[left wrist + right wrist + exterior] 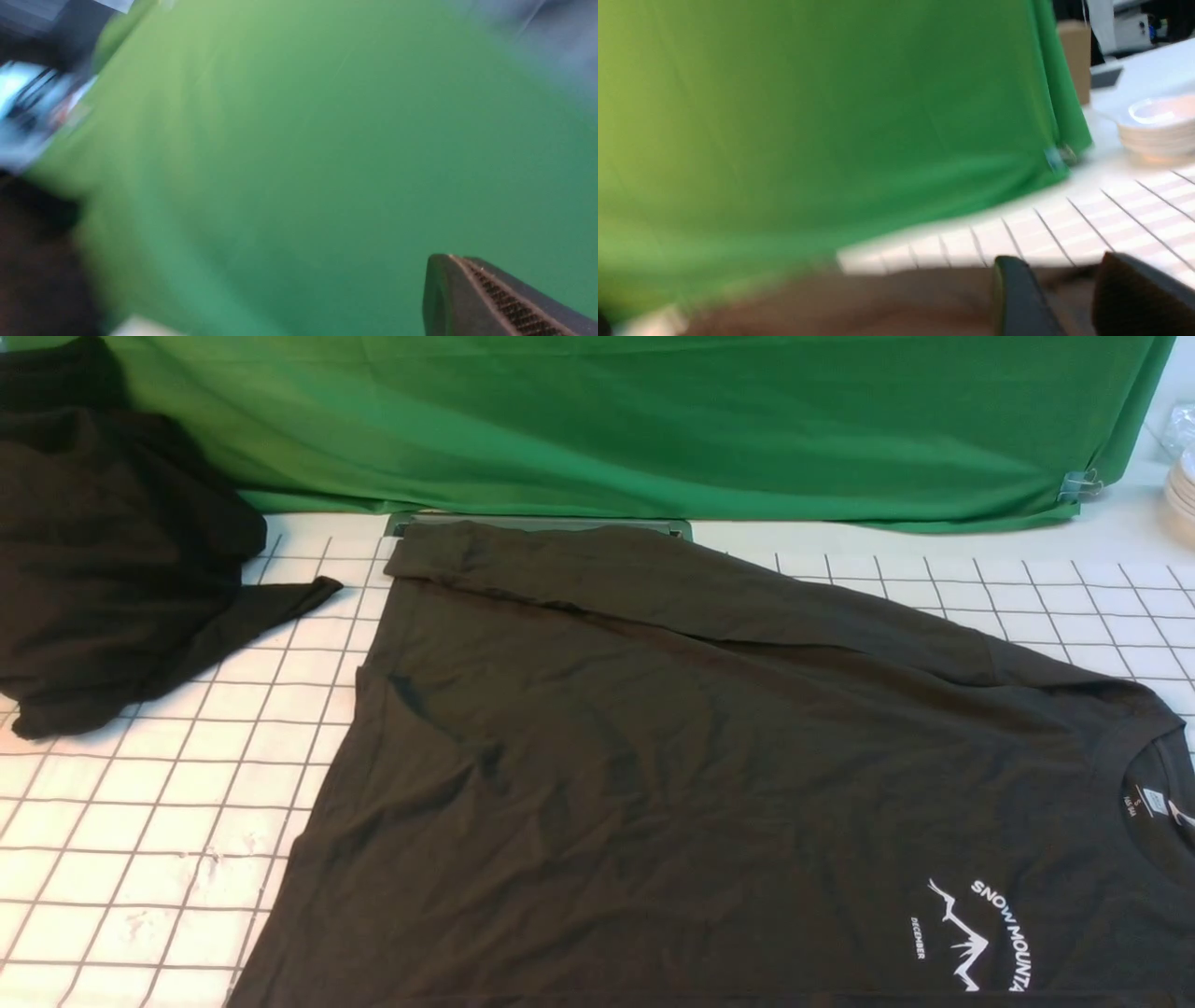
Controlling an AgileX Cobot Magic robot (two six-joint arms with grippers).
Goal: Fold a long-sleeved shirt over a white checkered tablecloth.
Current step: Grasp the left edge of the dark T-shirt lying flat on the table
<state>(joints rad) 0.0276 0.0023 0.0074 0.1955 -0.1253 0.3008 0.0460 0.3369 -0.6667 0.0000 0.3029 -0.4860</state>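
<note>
Two pincers, neither showing in front view. We see large dark charcoal-olive long-sleeved shirt (pixel 653 756) spread flat on white checkered tablecloth (pixel 140 821) over counter. Collar lies to right, white mountain logo near right, one sleeve along far edge of body. Blacker heap of plain cloth (pixel 103 551) sits far left, just clear of shirt. Green cloth backdrop (pixel 653 420) hangs behind. Left pincer (pixel 448 280): one finger in blurred view, jaws together. Right pincer (pixel 1059 261): fingers apart, gripping nothing we can see, shirt and tablecloth beyond.
</note>
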